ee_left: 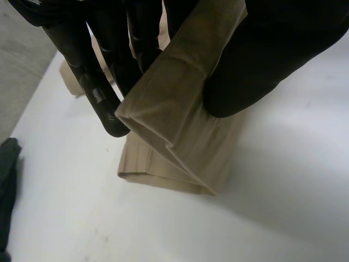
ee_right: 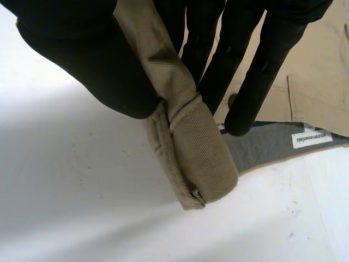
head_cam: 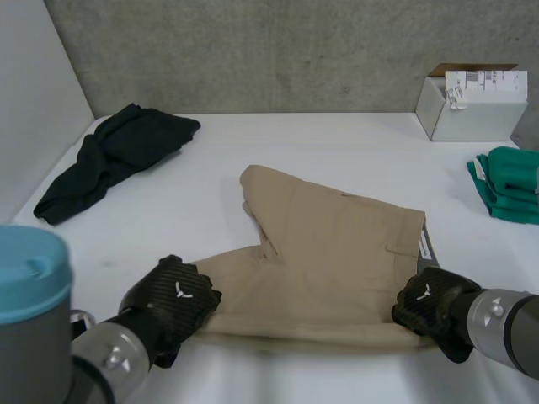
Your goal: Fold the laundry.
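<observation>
Left hand (head_cam: 173,299) pinches the tan twill shorts (head_cam: 337,244) at a folded near corner — right hand (head_cam: 429,303) clamps the opposite corner, rolled thick.

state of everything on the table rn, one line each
shorts, near edge held up off the table, pinched at both ends
left robot hand, shut on the shorts' near left corner
right robot hand, shut on the shorts' near right corner
black cloth, crumpled, unfolded
green cloth, folded pile
box, flap open
</observation>
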Controlling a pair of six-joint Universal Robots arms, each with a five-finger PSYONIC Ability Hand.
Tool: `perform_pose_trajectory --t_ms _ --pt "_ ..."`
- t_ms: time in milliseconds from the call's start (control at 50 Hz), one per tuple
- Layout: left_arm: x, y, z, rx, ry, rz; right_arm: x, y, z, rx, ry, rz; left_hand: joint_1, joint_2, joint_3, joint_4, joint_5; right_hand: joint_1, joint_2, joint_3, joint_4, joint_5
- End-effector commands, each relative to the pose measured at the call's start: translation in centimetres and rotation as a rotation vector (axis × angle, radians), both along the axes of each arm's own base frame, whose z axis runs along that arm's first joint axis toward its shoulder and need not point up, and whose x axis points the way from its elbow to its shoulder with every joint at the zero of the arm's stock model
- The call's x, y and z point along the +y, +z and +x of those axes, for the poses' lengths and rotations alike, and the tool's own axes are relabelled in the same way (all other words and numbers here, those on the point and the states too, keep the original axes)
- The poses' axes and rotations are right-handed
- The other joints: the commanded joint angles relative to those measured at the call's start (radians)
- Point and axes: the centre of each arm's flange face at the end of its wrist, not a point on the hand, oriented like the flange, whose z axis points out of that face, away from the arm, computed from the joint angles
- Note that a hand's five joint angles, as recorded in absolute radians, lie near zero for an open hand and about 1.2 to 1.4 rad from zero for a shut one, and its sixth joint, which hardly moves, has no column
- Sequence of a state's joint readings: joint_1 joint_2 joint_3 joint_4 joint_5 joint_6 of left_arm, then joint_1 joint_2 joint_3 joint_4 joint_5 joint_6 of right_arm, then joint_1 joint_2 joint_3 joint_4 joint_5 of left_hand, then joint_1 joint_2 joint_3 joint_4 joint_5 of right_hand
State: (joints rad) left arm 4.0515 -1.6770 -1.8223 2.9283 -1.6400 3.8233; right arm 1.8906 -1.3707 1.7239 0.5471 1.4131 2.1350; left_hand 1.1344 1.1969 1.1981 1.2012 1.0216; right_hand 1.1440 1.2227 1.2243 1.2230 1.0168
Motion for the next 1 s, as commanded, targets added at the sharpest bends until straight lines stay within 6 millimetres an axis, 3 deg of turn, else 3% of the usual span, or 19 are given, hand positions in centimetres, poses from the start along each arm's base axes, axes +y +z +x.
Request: perform_pose_trajectory --t_ms 20,80,100,140,160,180,220,240,280,300,340,440,520,660,740,840,900,960,1000 --pt "-6.9 -3.6 -2.9 -0.130 -0.017 -0.050 -5.4 -2.1 1.7 0.006 -0.007 -0.089 0.262 0.199 0.198 0.195 0.200 0.252 0.174 0.172 0.173 0.205" --pt "-11.1 -2.7 -4.3 -0.134 -0.015 -0.154 -8.7 -0.9 2.5 -0.013 -0.042 -0.202 0.262 0.199 0.198 0.195 0.200 0.252 0.174 0.172 0.173 0.205" --pt "-14.2 -0.6 -5.6 -0.108 -0.008 -0.277 -11.0 0.7 3.1 -0.036 -0.070 -0.309 0.262 0.199 0.198 0.195 0.200 0.252 0.174 0.172 0.173 0.205" --pt "-16.7 2.0 -6.8 -0.066 0.006 -0.410 -13.5 3.1 3.6 -0.071 -0.103 -0.452 0.262 0.199 0.198 0.195 0.200 0.252 0.174 0.172 0.173 0.205" --pt "-18.1 4.1 -7.6 -0.026 0.017 -0.510 -14.7 4.4 3.9 -0.094 -0.121 -0.535 0.262 0.199 0.198 0.195 0.200 0.252 0.174 0.172 0.173 0.205" --pt "-20.0 7.6 -8.7 0.054 0.040 -0.677 -16.9 7.5 4.6 -0.163 -0.142 -0.715 0.262 0.199 0.198 0.195 0.200 0.252 0.174 0.172 0.173 0.205" --pt "-21.4 11.6 -9.5 0.157 0.073 -0.870 -18.5 10.8 5.1 -0.240 -0.153 -0.907 0.262 0.199 0.198 0.195 0.200 0.252 0.174 0.172 0.173 0.205" --pt "-22.0 15.3 -9.8 0.265 0.107 -1.045 -19.5 13.4 5.5 -0.317 -0.157 -1.082 0.262 0.199 0.198 0.195 0.200 0.252 0.174 0.172 0.173 0.205" --pt "-22.0 18.9 -9.5 0.376 0.143 -1.212 -19.9 16.1 5.5 -0.393 -0.154 -1.251 0.262 0.199 0.198 0.195 0.200 0.252 0.174 0.172 0.173 0.205" --pt "-21.6 21.3 -9.3 0.456 0.162 -1.328 -19.6 18.6 5.6 -0.461 -0.147 -1.400 0.262 0.199 0.198 0.195 0.200 0.252 0.174 0.172 0.173 0.205" --pt "-21.1 22.3 -9.1 0.497 0.173 -1.384 -19.0 20.0 5.8 -0.500 -0.132 -1.488 0.262 0.199 0.198 0.195 0.200 0.252 0.174 0.172 0.173 0.205" --pt "-21.0 19.7 -9.1 0.466 0.156 -1.308 -18.6 18.6 6.5 -0.485 -0.103 -1.411 0.262 0.199 0.198 0.195 0.200 0.252 0.174 0.172 0.173 0.205" --pt "-20.9 17.3 -8.7 0.460 0.148 -1.222 -18.5 14.8 7.6 -0.440 -0.083 -1.256 0.262 0.199 0.198 0.195 0.200 0.252 0.174 0.172 0.173 0.205" --pt "-20.8 13.3 -7.9 0.470 0.146 -1.073 -18.1 11.3 8.5 -0.412 -0.058 -1.154 0.262 0.199 0.198 0.195 0.200 0.252 0.174 0.172 0.173 0.205" --pt "-20.1 9.6 -7.9 0.426 0.129 -0.969 -18.1 8.2 8.7 -0.391 -0.048 -1.067 0.262 0.199 0.198 0.195 0.200 0.252 0.174 0.172 0.173 0.205" --pt "-18.3 3.7 -7.5 0.332 0.106 -0.809 -17.1 1.8 8.5 -0.317 -0.043 -0.850 0.262 0.199 0.198 0.195 0.200 0.252 0.174 0.172 0.173 0.205" --pt "-16.5 0.9 -7.3 0.283 0.081 -0.723 -15.7 -0.6 8.2 -0.264 -0.034 -0.724 0.262 0.199 0.198 0.195 0.200 0.252 0.174 0.172 0.173 0.205" --pt "-15.3 -0.3 -6.9 0.251 0.068 -0.673 -14.1 -2.0 7.4 -0.207 -0.037 -0.603 0.262 0.199 0.198 0.195 0.200 0.252 0.174 0.172 0.173 0.205" --pt "-13.9 0.1 -6.0 0.232 0.065 -0.650 -13.2 -2.2 7.0 -0.178 -0.038 -0.543 0.262 0.199 0.198 0.195 0.200 0.252 0.174 0.172 0.173 0.205"
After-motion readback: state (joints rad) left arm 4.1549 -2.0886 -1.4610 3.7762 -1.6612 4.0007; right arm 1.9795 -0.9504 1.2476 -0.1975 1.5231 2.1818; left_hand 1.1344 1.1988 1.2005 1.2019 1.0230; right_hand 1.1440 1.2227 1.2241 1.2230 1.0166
